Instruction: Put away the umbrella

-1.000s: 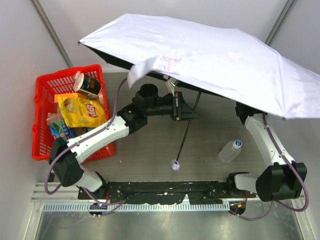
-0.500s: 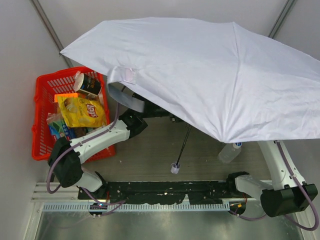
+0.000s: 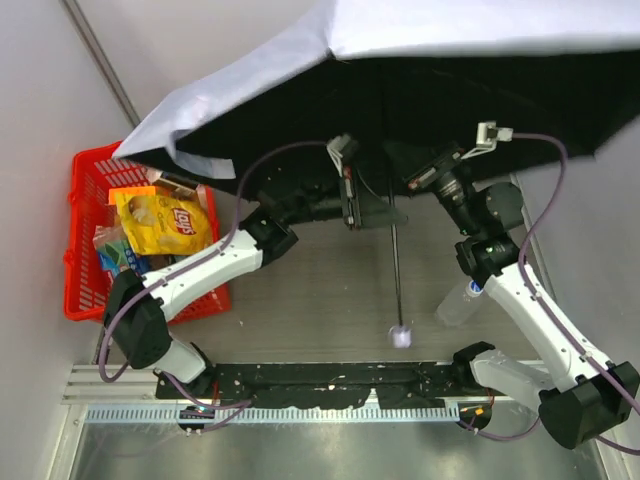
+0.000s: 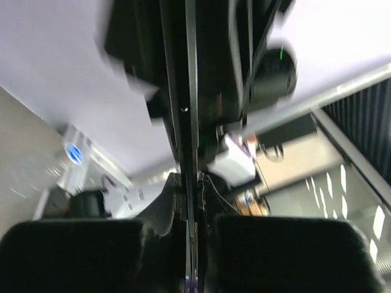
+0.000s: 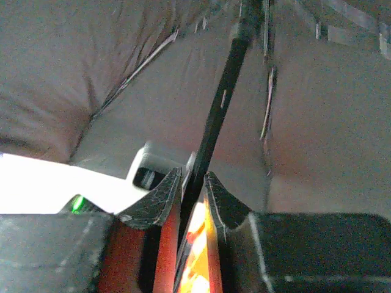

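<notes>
- The umbrella (image 3: 450, 100) is open. Its canopy spreads above and beyond both claws and is tipped so that the dark underside faces the top camera. Judgement: both arms hold it aloft so the ribs clear the table while it is open.
- Table (image 3: 310, 300): lies below both claws. The umbrella does not appear to rest on it.
- Red basket (image 3: 82, 250): well off to the left claw's outer side, full of snack packs. It stands apart from the work and plays no visible part in this step.
- Left claw (image 4: 190, 201): jaws fully closed on a thin black rod of the umbrella frame, just under the canopy. Likely an anchor grip to stop the frame swinging.
- Right claw (image 5: 192, 183): jaws narrow, one finger on each side of the black shaft, and they appear to pinch it. The shaft runs up from the fingers to the hub. Judgement: it is placed to work the runner along the shaft.
- Shaft (image 3: 396, 270): hangs down from between the two claws toward the near edge.
- Handle (image 3: 401, 336): at the shaft's free end, below both claws and ungripped.
- Bottle (image 3: 452, 308): below the right claw, partly hidden by that arm.
- Task status, judged: canopy not yet folded.
</notes>
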Tool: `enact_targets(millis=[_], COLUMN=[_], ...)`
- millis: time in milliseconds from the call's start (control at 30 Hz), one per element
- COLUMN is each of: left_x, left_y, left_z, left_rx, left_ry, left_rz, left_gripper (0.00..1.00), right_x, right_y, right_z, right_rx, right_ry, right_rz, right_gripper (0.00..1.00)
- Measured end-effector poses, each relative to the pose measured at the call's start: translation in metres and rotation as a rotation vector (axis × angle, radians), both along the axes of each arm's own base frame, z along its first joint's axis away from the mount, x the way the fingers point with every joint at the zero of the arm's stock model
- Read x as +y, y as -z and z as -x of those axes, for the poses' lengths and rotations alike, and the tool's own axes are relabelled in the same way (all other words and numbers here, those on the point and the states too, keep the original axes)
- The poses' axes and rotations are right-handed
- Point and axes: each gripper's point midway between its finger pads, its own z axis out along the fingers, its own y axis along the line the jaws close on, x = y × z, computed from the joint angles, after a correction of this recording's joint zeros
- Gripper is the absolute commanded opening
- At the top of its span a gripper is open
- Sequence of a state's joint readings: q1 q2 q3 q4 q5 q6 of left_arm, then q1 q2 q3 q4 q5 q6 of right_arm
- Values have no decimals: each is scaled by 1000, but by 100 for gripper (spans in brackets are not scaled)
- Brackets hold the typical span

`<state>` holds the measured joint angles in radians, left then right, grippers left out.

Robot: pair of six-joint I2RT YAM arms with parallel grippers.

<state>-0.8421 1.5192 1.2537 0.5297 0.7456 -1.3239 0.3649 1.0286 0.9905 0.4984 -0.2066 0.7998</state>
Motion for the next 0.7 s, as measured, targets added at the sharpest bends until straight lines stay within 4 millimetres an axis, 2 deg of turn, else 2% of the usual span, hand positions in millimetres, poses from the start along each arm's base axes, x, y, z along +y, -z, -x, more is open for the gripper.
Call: enact_targets(millis=[67,167,233,267,300,333,367,400,433,467,533,567,700], left_x=[6,12,16,18,20,21,22,22,21,21,22,22,23], left_y=[-10,-11,-12,-13,-12,-11,-8,-6,-1,5,18,26,53], left_z=[-33,-64,-77,-82,-89,-94,-98,-100,-102,-103,-106,-106,-107], left_rx=[6,-3,-1,-6,-8,-14,-17,-25,-34,-44,-56,-60,-69], left_ry=[-137,-266,-319,-343,-369,-391,-408,-420,-433,-445,-469,-479,-508], left_rz=[17,14,13,15,9,-4,-25,-43,-71,-101,-158,-193,-307], left_gripper=[0,0,0,0,0,0,0,0,0,0,0,0,0], right_x=[21,29,30,29,28,26,25,24,23,21,21,23,36], right_y=[15,22,18,13,7,-1,-7,-16,-24,-32,-38,-37,-32], right_z=[18,30,38,40,40,37,35,32,28,25,19,13,-15], right_rx=[49,102,106,111,110,120,126,126,123,113,112,126,166], right_ry=[-130,-197,-217,-214,-205,-184,-169,-152,-132,-109,-88,-81,-74], right_rz=[-13,-14,-4,3,12,33,48,68,88,115,152,183,262], right_gripper=[1,1,3,20,27,39,45,56,61,64,65,72,75])
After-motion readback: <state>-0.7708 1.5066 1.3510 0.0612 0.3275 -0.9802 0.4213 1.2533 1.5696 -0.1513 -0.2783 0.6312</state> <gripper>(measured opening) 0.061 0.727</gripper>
